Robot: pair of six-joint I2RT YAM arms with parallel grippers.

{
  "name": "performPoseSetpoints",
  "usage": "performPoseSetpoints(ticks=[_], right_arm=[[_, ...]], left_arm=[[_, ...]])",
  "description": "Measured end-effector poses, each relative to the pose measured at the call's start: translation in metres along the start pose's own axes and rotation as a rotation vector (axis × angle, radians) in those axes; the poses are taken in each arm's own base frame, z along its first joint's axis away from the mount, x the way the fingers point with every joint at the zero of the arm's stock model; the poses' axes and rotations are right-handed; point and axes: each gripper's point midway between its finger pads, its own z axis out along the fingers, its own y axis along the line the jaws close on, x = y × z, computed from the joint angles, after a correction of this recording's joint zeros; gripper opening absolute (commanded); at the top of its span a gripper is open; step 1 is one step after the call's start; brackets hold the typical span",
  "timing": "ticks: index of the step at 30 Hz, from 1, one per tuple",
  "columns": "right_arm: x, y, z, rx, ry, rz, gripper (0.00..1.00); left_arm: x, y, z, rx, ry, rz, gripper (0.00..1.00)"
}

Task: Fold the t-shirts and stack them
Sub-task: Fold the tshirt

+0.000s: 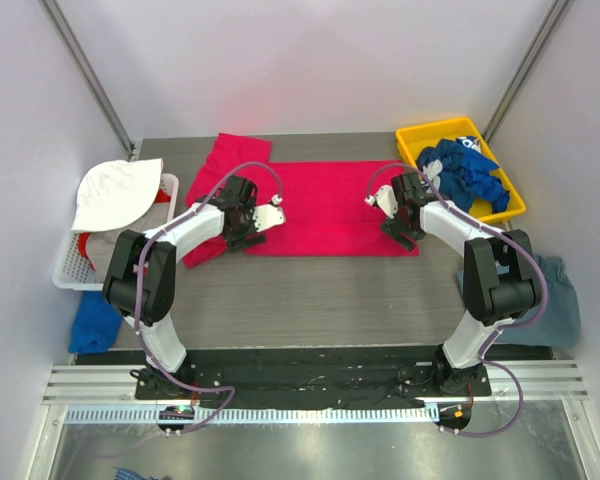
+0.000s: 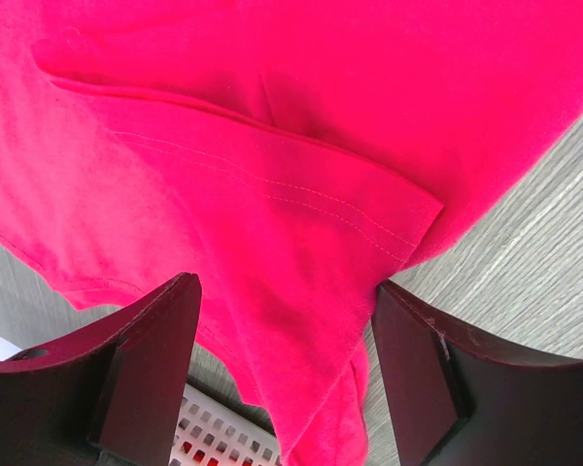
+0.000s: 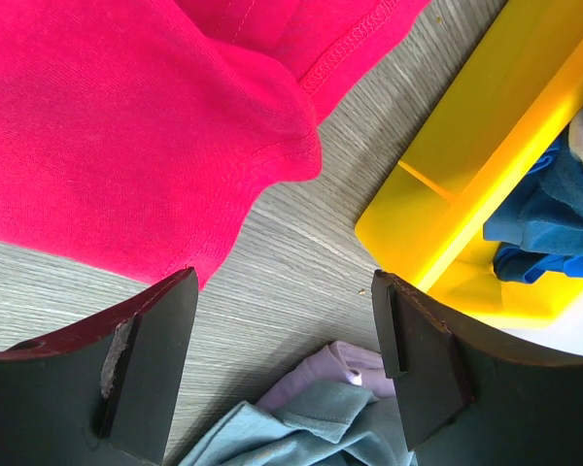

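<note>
One pink-red t-shirt (image 1: pixel 325 205), one grey-blue t-shirt (image 1: pixel 562 305), one yellow bin (image 1: pixel 430 130), one white basket (image 1: pixel 70 272).

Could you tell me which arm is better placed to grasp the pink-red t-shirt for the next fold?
Probably the left. The left gripper has the bright pink-red cloth t-shirt lying between its open fingers, while the right gripper, also open, straddles bare grey wood-grain table beside the shirt's corner.

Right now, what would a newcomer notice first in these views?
The bright pink-red t-shirt spread across the middle of the table, with the left gripper and right gripper open at its left and right ends. Next, the yellow tray at the far right, heaped with blue shirts.
</note>
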Motion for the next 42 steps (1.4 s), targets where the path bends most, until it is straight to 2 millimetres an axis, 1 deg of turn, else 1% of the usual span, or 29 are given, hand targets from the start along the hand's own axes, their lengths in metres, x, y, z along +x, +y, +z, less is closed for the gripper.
performPoseSetpoints(ticks=[10,17,35,38,42], right_arm=[[0.0,0.0,0.0,0.002,0.002,0.0,0.79],[0.0,0.0,0.0,0.002,0.001,0.0,0.78],[0.001,0.0,0.0,0.001,0.003,-0.001,0.78],[0.001,0.0,0.0,0.001,0.003,0.0,0.77],[0.001,0.0,0.0,0.002,0.002,0.0,0.77]], left_arm=[[0.002,-0.003,-0.001,0.014,0.01,0.002,0.76],[0.003,-0.004,-0.001,0.018,0.014,0.005,0.74],[0.003,-0.002,-0.006,0.03,0.02,0.022,0.73],[0.001,-0.001,-0.009,0.028,0.012,0.022,0.69],[-0.001,0.0,-0.011,0.024,0.008,0.023,0.59]])
